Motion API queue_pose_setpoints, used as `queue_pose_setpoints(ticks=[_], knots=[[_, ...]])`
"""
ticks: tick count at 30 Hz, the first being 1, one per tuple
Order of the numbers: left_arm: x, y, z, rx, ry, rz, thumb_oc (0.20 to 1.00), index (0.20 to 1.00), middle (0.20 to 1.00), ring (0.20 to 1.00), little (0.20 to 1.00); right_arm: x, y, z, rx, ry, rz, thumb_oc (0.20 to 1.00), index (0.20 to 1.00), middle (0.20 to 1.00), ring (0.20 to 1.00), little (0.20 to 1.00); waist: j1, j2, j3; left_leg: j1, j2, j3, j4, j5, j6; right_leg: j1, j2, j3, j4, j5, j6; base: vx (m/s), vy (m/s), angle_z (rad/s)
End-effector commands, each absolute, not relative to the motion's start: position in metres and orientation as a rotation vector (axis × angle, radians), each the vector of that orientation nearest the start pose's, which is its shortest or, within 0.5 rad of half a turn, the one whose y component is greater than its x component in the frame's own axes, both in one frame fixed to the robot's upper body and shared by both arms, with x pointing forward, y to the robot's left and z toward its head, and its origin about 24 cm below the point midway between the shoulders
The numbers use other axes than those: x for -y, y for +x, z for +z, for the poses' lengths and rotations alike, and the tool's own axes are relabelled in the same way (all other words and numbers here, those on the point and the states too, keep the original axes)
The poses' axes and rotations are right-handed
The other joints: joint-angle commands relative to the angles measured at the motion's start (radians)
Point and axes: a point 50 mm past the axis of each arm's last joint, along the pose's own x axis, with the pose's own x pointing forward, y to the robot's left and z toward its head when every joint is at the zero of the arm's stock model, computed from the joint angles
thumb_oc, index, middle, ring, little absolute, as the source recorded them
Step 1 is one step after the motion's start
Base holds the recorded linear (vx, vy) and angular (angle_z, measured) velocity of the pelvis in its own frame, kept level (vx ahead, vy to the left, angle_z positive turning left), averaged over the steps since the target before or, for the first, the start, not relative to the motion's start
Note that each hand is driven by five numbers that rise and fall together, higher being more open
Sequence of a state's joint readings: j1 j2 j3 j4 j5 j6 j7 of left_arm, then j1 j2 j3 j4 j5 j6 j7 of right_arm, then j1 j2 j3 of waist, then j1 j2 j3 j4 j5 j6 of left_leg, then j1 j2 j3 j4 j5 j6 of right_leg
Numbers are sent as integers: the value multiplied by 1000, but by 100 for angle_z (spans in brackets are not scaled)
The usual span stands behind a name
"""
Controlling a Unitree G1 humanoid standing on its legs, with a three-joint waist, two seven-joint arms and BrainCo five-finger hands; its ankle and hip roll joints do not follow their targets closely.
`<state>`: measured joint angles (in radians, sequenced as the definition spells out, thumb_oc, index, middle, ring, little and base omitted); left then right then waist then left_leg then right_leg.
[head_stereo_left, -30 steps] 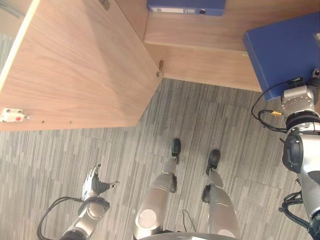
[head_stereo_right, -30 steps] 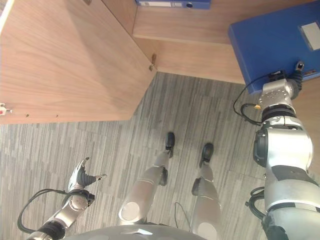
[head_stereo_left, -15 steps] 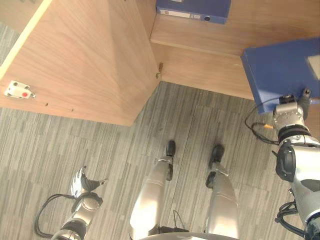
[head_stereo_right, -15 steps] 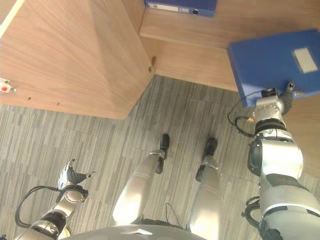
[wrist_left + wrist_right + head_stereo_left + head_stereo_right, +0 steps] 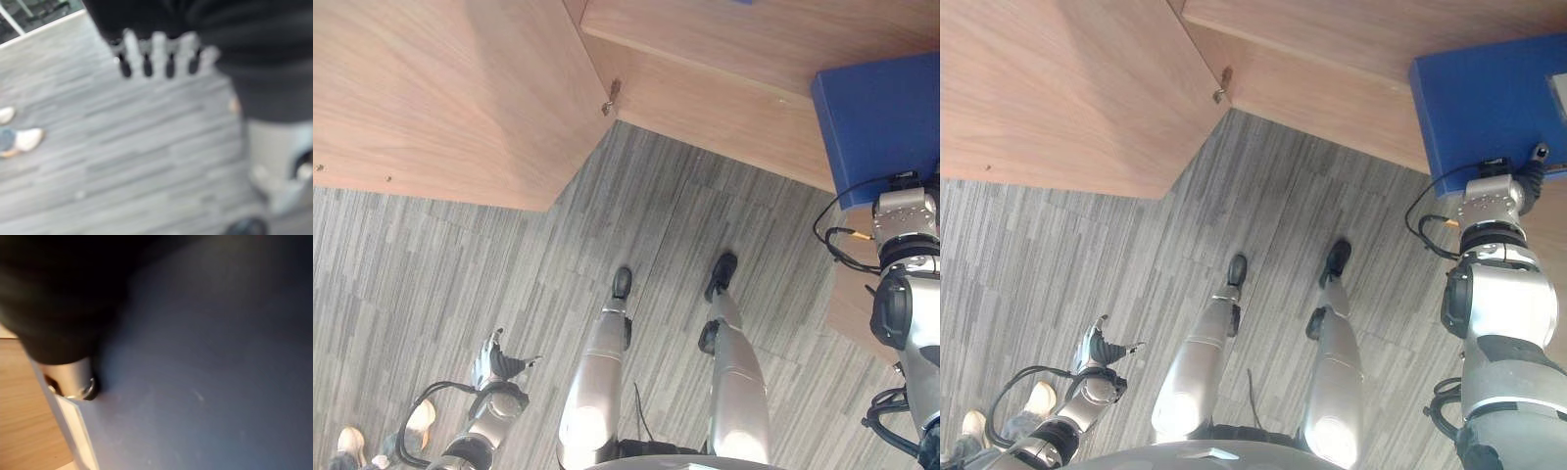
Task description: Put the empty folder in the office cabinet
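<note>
We look down and see the blue folder [image 5: 1489, 103] up at our right, held in front of the wooden cabinet [image 5: 734, 98], its lower edge just above our right wrist. In the right wrist view the thumb of the right hand [image 5: 73, 379] presses on the folder's face right at its pale edge, with wood beside it; the fingers are behind the folder, so we cannot tell whether they are curled round it.

To our left the cabinet door [image 5: 440, 88] stands swung open, a broad wooden panel reaching out over the carpet [image 5: 460, 274], its corner pointing toward the middle of the scene. A small metal hinge [image 5: 610, 96] sits where the door meets the cabinet front. That door takes up the room on the left; the folder is well apart from it, over on the right side of the cabinet.

Below, the grey striped carpet runs wide and bare between door and folder. The left hand [image 5: 494, 360] hangs low over the carpet at our lower left, fingers straight and spread, holding nothing. Just past it, at the lower left corner, a person's shoes [image 5: 1038, 398] stand on the carpet, near that hand but not touching it.
</note>
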<state>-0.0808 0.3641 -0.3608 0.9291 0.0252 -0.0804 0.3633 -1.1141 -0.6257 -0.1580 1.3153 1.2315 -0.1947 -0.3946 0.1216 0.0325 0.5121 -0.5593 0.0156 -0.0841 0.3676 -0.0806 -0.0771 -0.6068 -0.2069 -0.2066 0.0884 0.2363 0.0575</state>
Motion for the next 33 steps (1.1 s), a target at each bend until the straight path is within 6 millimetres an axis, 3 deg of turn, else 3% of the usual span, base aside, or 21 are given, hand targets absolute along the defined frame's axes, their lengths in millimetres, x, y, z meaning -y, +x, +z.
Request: queue_pose_setpoints(ticks=[1,5,7,12,14,21,33], knots=[[-268,157,-115,-803,744,179,1000,1000,1000,1000,1000,379,352,222,351,923,-933,200,200,200,200,200,3,32,-60,109,37,26,-111,-79,-2,-24,-37,25,0,-55,113,12,-10,-5],[-267,157,-116,-805,743,180,1000,1000,1000,1000,1000,378,353,234,379,919,-916,200,200,200,200,200,3,35,-63,119,42,31,-148,-60,-8,-28,-32,26,-10,-50,113,1,-3,-7],[-267,156,-117,-809,738,186,1000,1000,1000,1000,1000,375,355,256,441,922,-887,200,200,200,200,200,7,41,-71,122,49,31,-191,-36,-15,-31,-29,22,-27,-44,115,6,-19,-3],[-266,158,-117,-803,739,187,1000,1000,1000,1000,1000,373,355,279,498,928,-862,200,200,200,200,200,12,48,-76,126,52,31,-223,-19,-20,-39,-29,26,-31,-45,116,10,-10,5],[-266,156,-118,-806,738,193,1000,1000,1000,1000,1000,371,351,307,577,950,-853,200,200,200,200,200,21,63,-81,125,54,28,-253,-3,-23,-57,-31,32,-25,-50,115,73,-18,3],[-261,159,-118,-787,745,198,1000,1000,1000,1000,1000,361,343,349,665,978,-895,200,200,200,200,200,43,108,-98,106,54,25,-288,1,-26,-115,-25,63,2,-86,119,39,7,3],[-254,164,-116,-746,698,220,1000,1000,1000,1000,1000,354,338,371,713,985,-894,200,200,200,200,200,58,151,-118,66,39,26,-297,2,-24,-201,-29,98,45,-107,112,17,13,-6]])
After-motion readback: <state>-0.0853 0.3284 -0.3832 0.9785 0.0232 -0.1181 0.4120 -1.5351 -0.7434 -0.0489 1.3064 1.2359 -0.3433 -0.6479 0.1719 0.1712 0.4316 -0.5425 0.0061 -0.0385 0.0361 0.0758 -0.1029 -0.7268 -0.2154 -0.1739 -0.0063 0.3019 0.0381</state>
